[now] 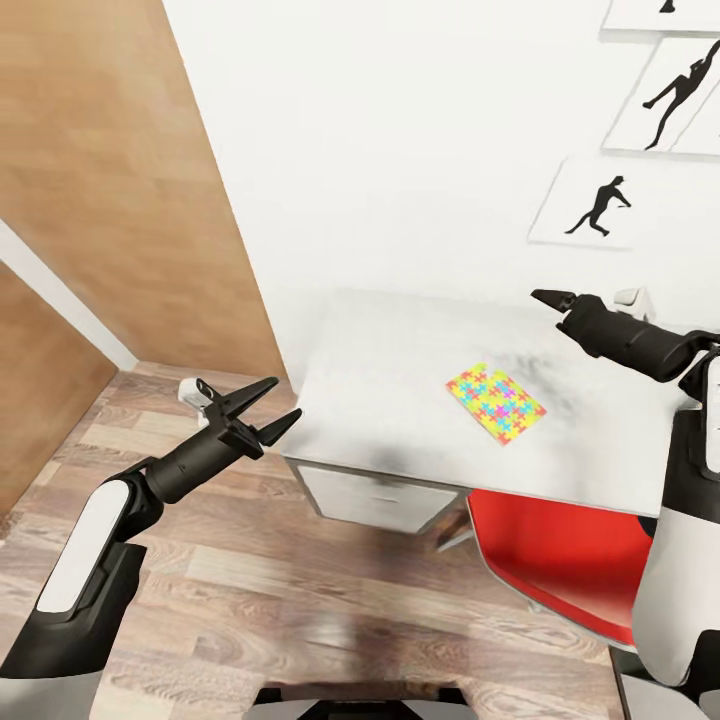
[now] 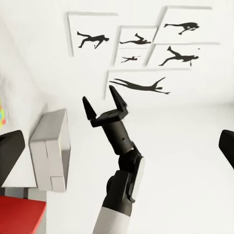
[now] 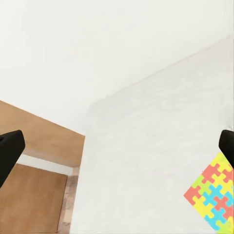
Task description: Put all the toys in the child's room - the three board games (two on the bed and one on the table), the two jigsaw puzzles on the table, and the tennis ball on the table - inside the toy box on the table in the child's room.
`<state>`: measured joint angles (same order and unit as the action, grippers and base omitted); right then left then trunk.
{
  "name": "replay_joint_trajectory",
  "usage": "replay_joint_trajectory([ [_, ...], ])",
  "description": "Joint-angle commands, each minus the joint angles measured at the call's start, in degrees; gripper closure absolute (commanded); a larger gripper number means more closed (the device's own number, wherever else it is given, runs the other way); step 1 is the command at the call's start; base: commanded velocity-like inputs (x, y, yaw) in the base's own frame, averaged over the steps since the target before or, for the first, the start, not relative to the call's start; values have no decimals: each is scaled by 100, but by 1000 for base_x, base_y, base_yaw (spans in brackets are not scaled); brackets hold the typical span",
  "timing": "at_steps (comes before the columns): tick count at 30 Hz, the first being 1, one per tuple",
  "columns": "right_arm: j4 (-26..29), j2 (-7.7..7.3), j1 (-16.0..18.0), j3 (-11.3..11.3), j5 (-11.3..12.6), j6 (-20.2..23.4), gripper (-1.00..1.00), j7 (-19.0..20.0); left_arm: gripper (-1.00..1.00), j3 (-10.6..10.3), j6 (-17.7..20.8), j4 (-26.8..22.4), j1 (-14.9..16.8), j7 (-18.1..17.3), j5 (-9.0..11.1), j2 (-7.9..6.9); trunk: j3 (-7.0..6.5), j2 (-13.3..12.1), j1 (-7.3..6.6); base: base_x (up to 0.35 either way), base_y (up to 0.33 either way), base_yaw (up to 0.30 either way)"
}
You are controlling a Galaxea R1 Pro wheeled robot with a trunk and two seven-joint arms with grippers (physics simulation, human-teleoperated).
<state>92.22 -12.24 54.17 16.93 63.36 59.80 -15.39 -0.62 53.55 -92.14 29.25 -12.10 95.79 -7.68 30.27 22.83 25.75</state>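
One jigsaw puzzle (image 1: 495,402), a bright multicoloured sheet, lies flat on the table (image 1: 380,380); it also shows in the right wrist view (image 3: 212,192). My right gripper (image 1: 542,296) hovers open above the table, beyond and to the right of the puzzle, with its dark fingertips (image 3: 9,146) wide apart. From the left wrist the right gripper (image 2: 99,95) also reads as open and empty. My left gripper (image 1: 287,398) is open over the floor, just off the table's left end. A light grey box (image 2: 51,146) near the right arm looks like the toy box. The board games, tennis ball and bed are out of view.
A red chair (image 1: 560,560) is tucked under the table's near edge, by my right side. White drawer fronts (image 1: 375,498) face me. A wooden wardrobe door (image 1: 110,180) stands at the left over the wood-plank floor (image 1: 300,600). Black silhouette pictures (image 1: 598,205) hang above the table.
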Motion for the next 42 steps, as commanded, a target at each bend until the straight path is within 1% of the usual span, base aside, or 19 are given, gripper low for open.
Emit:
replay_joint_trajectory([
  [1,4,0,4,3,65,20,-100,-59,-100,-5,5,3,4,-42,-30,-4,7,9,3,30,117,10],
  [7,-105,-14,-335,39,50,20,-100,-71,-100,-3,6,3,5,-39,-93,-1,4,9,3,16,62,-54],
  [10,-127,-20,-403,48,47,20,-100,-72,-100,-2,6,3,6,-39,-101,0,0,9,3,9,33,-151],
  [12,-169,-59,-538,60,43,20,-100,-76,-100,1,8,3,7,-40,-112,-2,-3,9,3,8,22,-195],
  [13,-169,-59,-538,60,43,20,-100,-76,-100,1,8,3,7,-40,-112,-2,-5,9,3,10,20,-204],
  [16,-259,-176,-768,76,40,20,-100,-103,-100,5,11,3,9,-55,-121,-4,-13,9,3,61,21,-230],
  [17,-259,-176,-768,76,40,20,-100,-103,-100,5,11,3,9,-55,-121,-4,-16,9,3,100,29,-240],
  [19,-328,-251,-951,85,43,20,-100,-122,-100,7,13,3,9,-62,-125,-5,-22,9,3,158,50,-249],
  [22,-360,-279,-1039,90,45,20,-100,-131,-100,7,13,3,9,-63,-126,-5,-33,9,3,194,62,-255],
  [25,-426,-335,-1239,102,49,20,-100,-148,-100,8,14,3,10,-64,-128,-5,-44,9,3,244,73,-262],
  [35,-504,-378,-1443,174,52,20,-100,-153,-100,9,15,3,10,-63,-130,-9,-84,9,3,287,72,-252],
  [42,-527,-373,-1568,221,50,20,-100,-119,-100,3,14,3,10,-53,-131,-7,-97,9,3,172,34,-114],
])
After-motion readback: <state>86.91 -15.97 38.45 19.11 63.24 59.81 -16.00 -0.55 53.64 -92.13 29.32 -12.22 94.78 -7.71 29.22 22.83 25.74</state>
